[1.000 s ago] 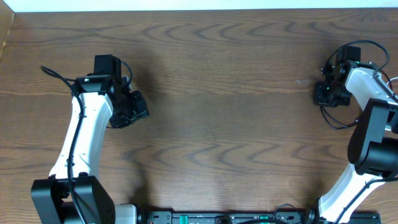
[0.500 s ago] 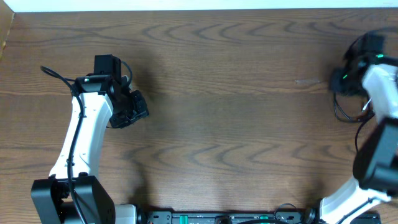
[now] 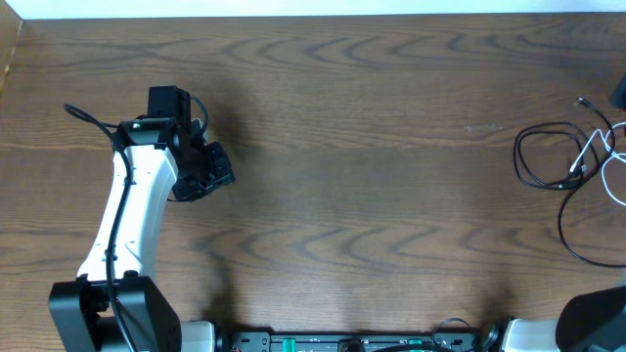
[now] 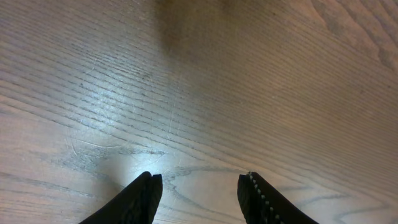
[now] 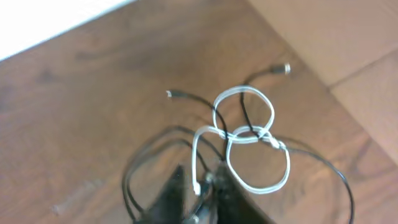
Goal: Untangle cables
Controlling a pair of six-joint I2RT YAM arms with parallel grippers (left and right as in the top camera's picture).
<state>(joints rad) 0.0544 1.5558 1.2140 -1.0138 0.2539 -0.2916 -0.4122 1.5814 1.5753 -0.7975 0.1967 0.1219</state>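
Note:
The black cable [image 3: 517,156] lies in loose loops at the table's right edge, with the white cable [image 3: 592,152] looped across it. In the right wrist view the white cable [image 5: 273,143] makes two loops over the black cable [image 5: 129,174], still crossed. My right gripper [image 5: 202,177] hovers high above them, blurred, its fingers a narrow gap apart with nothing held. In the overhead view only a dark bit of the right arm [image 3: 620,93] shows at the edge, and white and black parts of it at the bottom right. My left gripper [image 3: 207,174] is open and empty over bare wood [image 4: 200,177], far from the cables.
The wooden table [image 3: 372,147] ends at a white strip along the back. A lighter surface [image 5: 348,43] lies past the table's edge near the cables. The arm bases stand at the front edge.
My right gripper was low over the cables, then rose and swung right, out of the overhead view. The cables now lie uncovered on the table. The left arm has not moved.

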